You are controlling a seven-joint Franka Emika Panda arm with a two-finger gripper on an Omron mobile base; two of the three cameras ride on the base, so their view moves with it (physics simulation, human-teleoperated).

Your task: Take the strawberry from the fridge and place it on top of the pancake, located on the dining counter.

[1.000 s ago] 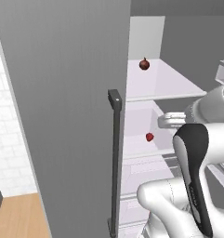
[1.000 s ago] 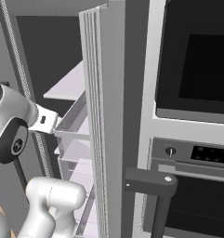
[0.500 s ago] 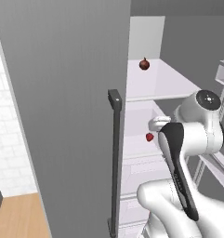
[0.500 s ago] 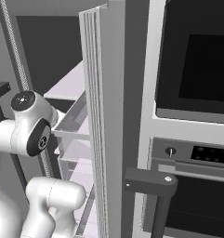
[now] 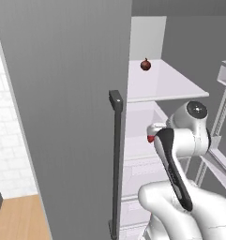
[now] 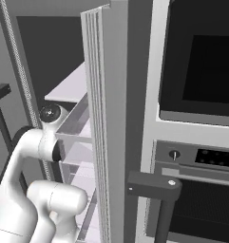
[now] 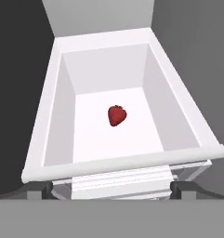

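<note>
change since before: our arm has swung from the right side of the left base view toward the middle of the open fridge (image 5: pixel 77 93), and its hand now covers only the upper part of the small red spot on the middle level that was in plain sight a second ago.
gripper: we see the two dark tips of the gripper (image 7: pixel 111 189) at the bottom of the hand view, far apart and with nothing between them, so we judge it released and wide.
drawer: just beyond the tips stands a white drawer (image 7: pixel 48 121) with its rounded front rim nearest to us; the hand looks down into it from the front.
strawberry: the strawberry (image 7: pixel 116 115) lies alone on the drawer floor, near the middle, apart from all four walls, with its point turned to the front rim.
far things: higher and further back, a darker maroon fruit (image 5: pixel 145 64) with a stem sits on the upper shelf (image 5: pixel 170 86); it is not our target. in the right base view the black oven (image 6: pixel 196 71) stands beside the fridge.
step in hand: we judge this as the approach for the pick, not yet a grasp.
next move: it calls for going forward and down over the front rim, keeping the berry centred between the tips, then closing gently, because the berry is small and may roll.
</note>
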